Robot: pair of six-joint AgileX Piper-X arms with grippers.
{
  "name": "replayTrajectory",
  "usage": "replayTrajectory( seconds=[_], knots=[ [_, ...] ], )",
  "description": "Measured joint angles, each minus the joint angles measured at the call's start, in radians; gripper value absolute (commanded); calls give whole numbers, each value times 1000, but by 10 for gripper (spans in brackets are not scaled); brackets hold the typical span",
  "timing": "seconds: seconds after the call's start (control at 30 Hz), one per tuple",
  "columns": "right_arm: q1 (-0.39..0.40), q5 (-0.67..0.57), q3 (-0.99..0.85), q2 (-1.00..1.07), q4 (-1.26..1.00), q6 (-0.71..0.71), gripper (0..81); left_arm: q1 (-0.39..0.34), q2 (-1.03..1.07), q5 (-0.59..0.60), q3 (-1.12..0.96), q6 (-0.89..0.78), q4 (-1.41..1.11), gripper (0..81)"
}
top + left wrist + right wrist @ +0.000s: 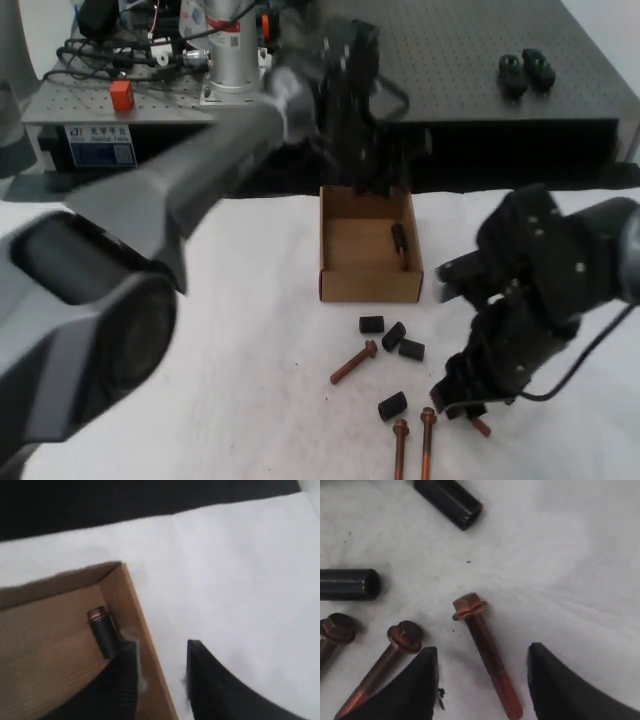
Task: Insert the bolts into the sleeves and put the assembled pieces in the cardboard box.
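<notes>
The right end effector (481, 655), open and empty, is held low over the counter (570, 555). A bolt (479, 630) is found between its fingers (415, 690), shank inward, head pointing away; this arm is judged nearer. The left end effector (159, 652), open, is seen astride the cardboard box (132, 605) wall, beside an assembled piece (102, 632).

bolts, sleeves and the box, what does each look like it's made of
The bolts look like metal with a copper-coloured finish: reddish-brown, faintly shiny, with hex flanged heads. The sleeves are shiny black and hollow; blackened metal or plastic, I cannot tell which. The cardboard box is plain brown cardboard, dull, with thin walls.
</notes>
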Motion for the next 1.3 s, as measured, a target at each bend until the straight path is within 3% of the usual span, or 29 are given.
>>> replayTrajectory(
  seconds=[0.17, 0.33, 0.5, 0.67, 0.9, 1.1, 1.3],
  knots=[
    [15, 35, -30, 74, 0, -7, 260, 19, -137, -91, -3, 111, 90, 243],
    [19, 48, -47, 90, -13, -26, 30, 36, -236, -178, -8, 240, 230, 243],
    [-5, 49, -47, 82, -29, -17, 49, 27, -257, -200, -7, 336, 351, 243],
    [-115, 26, 2, -29, -19, 44, 49, -14, -257, -219, 47, 418, 429, 243],
    [-227, -64, 112, -295, 20, 110, 49, -167, -257, -250, 321, 645, 458, 243],
    [-248, -98, 201, -454, 43, 135, 49, -258, -257, -251, 433, 813, 429, 243],
    [-248, -124, 236, -517, 88, 150, 49, -285, -260, -251, 526, 889, 358, 243]
  ],
)
